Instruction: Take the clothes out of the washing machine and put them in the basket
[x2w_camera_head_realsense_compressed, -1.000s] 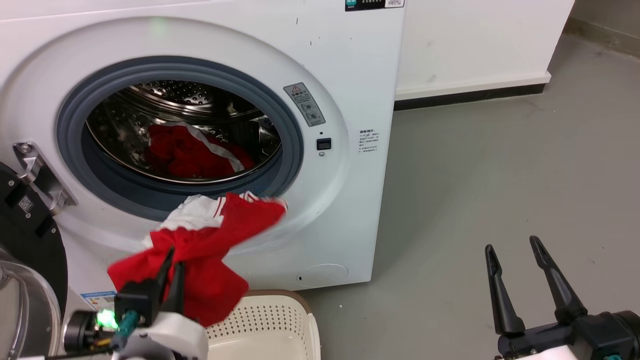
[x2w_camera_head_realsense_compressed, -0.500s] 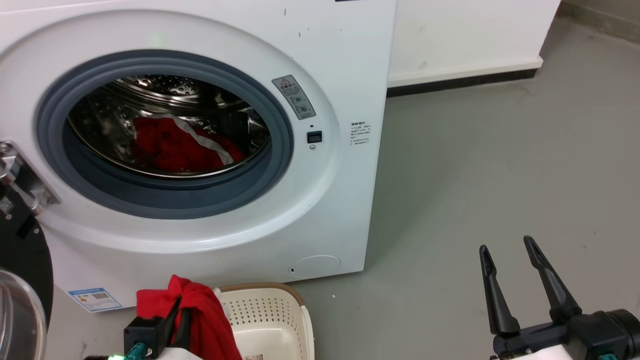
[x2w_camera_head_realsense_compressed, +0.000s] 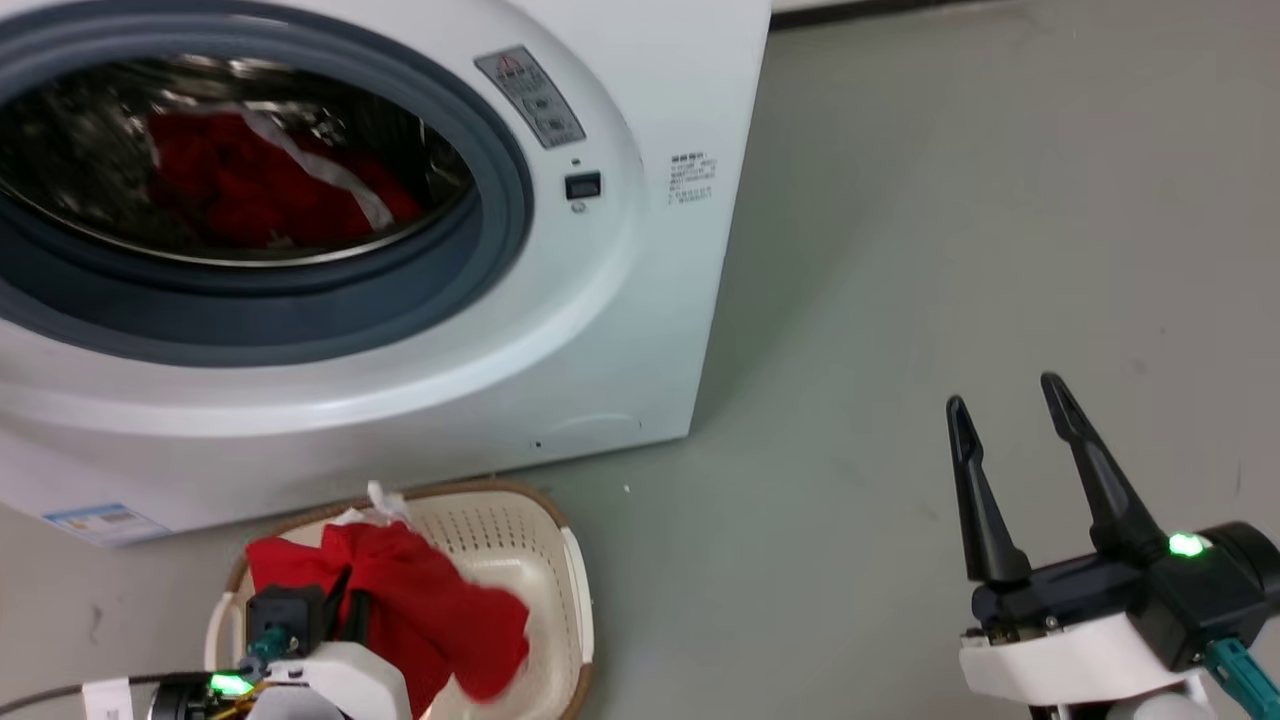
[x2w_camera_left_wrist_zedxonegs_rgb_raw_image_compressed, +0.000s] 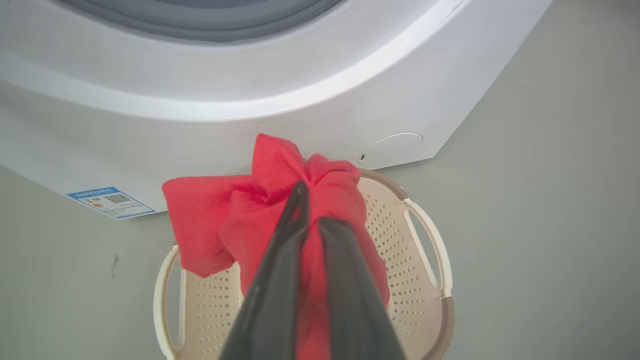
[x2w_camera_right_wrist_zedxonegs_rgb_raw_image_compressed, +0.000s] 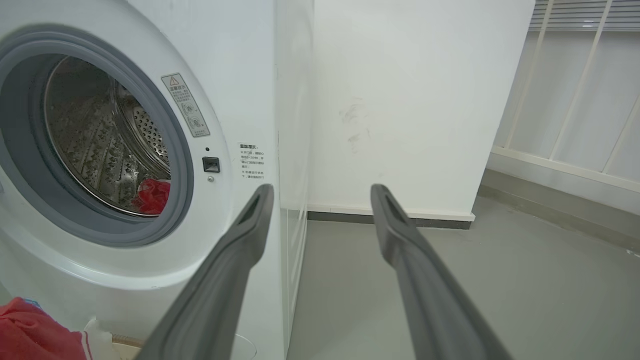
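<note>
Held garment (x2w_camera_head_realsense_compressed: 430, 610): a red sports piece with a scrap of white trim, bunched and hanging over the basket (x2w_camera_left_wrist_zedxonegs_rgb_raw_image_compressed: 442, 260). I cannot tell whether its lowest fold touches the basket's bottom.
Left claw (x2w_camera_left_wrist_zedxonegs_rgb_raw_image_compressed: 310, 205): clamped on the held garment, both fingers pressed together through the gathered middle of the cloth.
Overhang: in the left wrist view one flap spreads out past the basket's rim, on the side away from the machine's corner.
Basket: cream, perforated and brown-rimmed, on the floor (x2w_camera_head_realsense_compressed: 950, 200) just beside the washing machine (x2w_camera_head_realsense_compressed: 650, 300), below its porthole.
Second garment (x2w_camera_head_realsense_compressed: 250, 180): red with a white stripe, lying low in the steel drum, so the task looks about half done.
Step in hand: lowering and letting go.
How to do it well: centre the claw over the basket's middle and sink until the cloth piles inside the rim. Then spread the fingers and lift straight up, so nothing snags and drags back out.
Risk: released from here, the overhanging flap may pull the piece over the rim onto the floor.
Right claw (x2w_camera_head_realsense_compressed: 1002, 392): fingers apart, holding nothing, over bare floor well apart from the basket.
</note>
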